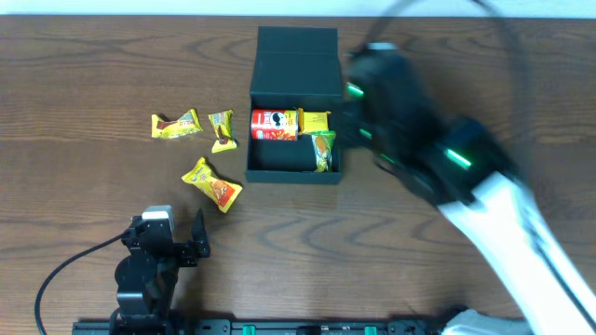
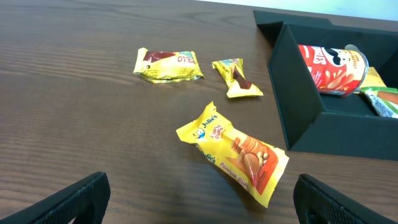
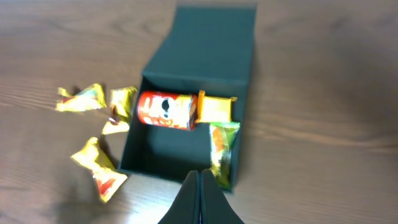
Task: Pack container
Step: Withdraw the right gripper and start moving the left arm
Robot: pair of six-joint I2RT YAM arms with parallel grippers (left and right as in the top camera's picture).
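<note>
container [image 1: 279,158]: mid-table, lid back, partly filled.
nearest packet [image 2: 233,152]: just ahead of my left gripper [image 1: 175,233] (jaws spread wide), long axis diagonal.
right gripper [image 3: 199,196]: fingers together, empty, above the container.

We look straight down on the whole table [image 1: 93,56] from overhead. Our left wrist camera sits low and close, facing across the packets [image 2: 233,152] to the box [image 2: 292,93]. Our right wrist camera looks steeply down from higher up. All three views share box and packets.
</note>
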